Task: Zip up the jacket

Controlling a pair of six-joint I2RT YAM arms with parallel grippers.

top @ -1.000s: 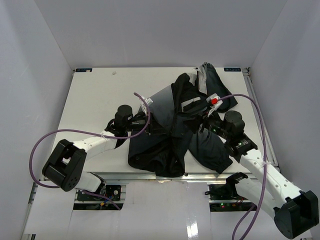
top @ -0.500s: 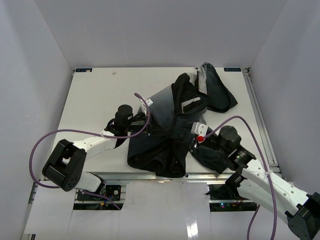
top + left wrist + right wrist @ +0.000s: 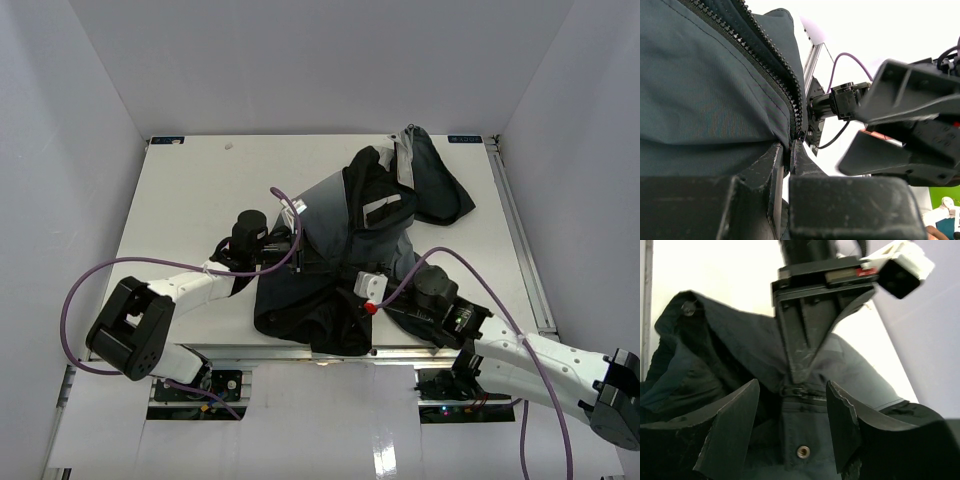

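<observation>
The jacket (image 3: pixel 345 270) is dark charcoal-black, with a lighter grey panel at centre frame and a black-toothed zipper (image 3: pixel 775 70). The desk (image 3: pixel 190 200) is plain white. The left arm (image 3: pixel 190 285) and right arm (image 3: pixel 540 360) are white with black joints and trail purple cables (image 3: pixel 90 290). At lower centre, a white block (image 3: pixel 368 284) carries a red spot.

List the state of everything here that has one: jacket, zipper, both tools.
jacket: crumpled on the table, front open, not zipped.
left tool: shut on the jacket at the zipper's end.
right tool: open, fingers either side of that end, holding nothing.
zipper: undone, its end pinched in the left tool.
</observation>
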